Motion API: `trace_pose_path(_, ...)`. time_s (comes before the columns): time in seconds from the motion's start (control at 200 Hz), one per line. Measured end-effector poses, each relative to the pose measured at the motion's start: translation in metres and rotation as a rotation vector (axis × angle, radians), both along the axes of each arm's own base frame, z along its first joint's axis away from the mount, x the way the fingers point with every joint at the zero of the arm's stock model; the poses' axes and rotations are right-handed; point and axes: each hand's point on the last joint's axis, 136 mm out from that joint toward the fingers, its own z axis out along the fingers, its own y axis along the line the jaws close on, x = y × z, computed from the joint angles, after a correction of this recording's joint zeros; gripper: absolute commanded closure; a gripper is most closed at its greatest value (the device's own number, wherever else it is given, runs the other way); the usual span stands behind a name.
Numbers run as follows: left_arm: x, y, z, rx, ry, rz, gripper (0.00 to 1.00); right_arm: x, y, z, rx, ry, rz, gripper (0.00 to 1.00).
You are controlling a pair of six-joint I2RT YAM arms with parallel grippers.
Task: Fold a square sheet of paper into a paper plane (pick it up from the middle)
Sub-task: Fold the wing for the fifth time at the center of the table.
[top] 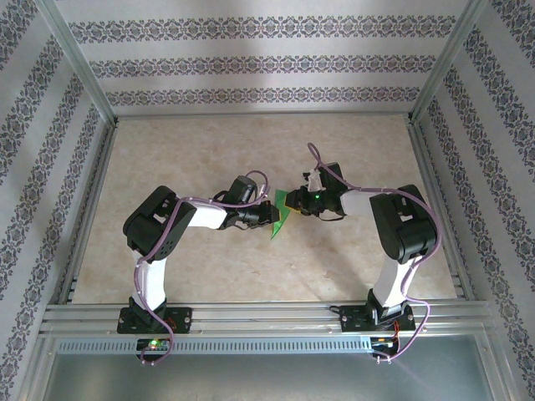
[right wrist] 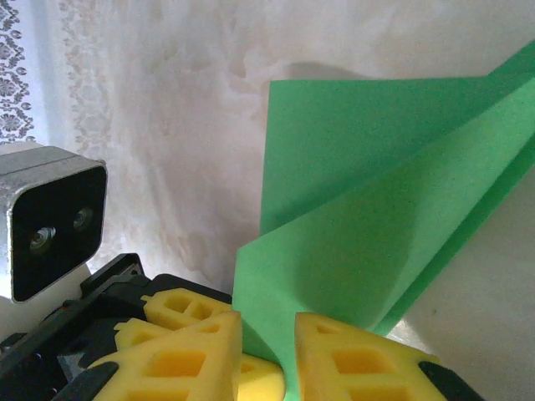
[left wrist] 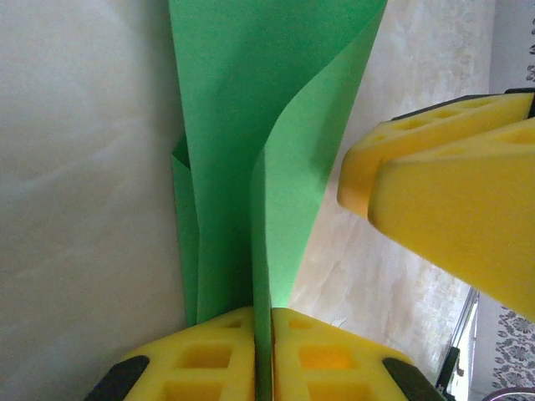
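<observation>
Yellow foam pads [left wrist: 213, 351] of the left gripper [left wrist: 262, 322] sit right under the lens, pressed together on a lower edge of the green sheet of paper [left wrist: 242, 109].

Stepping back, the pale marbled table [top: 251, 150] takes up most of the enclosure. The left arm [top: 159, 225] and right arm [top: 401, 225] bend inward over its middle, and the sheet of paper [top: 282, 213] stands on edge between their wrists, well clear of the rails. I cannot tell whether its lower tip touches the table.

It is already partly folded. One flap curls loosely away from the rest, so it looks featherlight and floppy, quick to crease and quick to slide out of a shallow pinch. My guess is that it is best held close to a fold, where the layers double up and stiffen it, with each hold deep in the foam.

The right gripper [right wrist: 267, 334] has the paper's edge between its pads, which stand slightly apart. Whether they are really nipping it, I cannot tell.

Nothing on the table serves as a container, so the grippers alone carry the paper.
</observation>
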Motion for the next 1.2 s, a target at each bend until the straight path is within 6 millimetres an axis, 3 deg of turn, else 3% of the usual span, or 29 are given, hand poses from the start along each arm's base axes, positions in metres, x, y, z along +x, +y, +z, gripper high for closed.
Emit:
trace_pose_path(0.175, 0.0, 0.001, 0.0, -0.002, 0.008, 0.006, 0.88, 0.002, 0.002, 0.001, 0.016, -0.012, 0.007, 0.76)
trace_pose_path(0.43, 0.0, 0.0, 0.0, -0.007, 0.014, 0.003, 0.87, -0.002, 0.001, -0.018, 0.001, 0.033, 0.009, 0.75)
trace_pose_path(1.199, 0.0, 0.0, -0.001, -0.011, 0.016, 0.0, 0.89, 0.0, 0.003, -0.013, -0.008, 0.024, 0.038, 0.7)
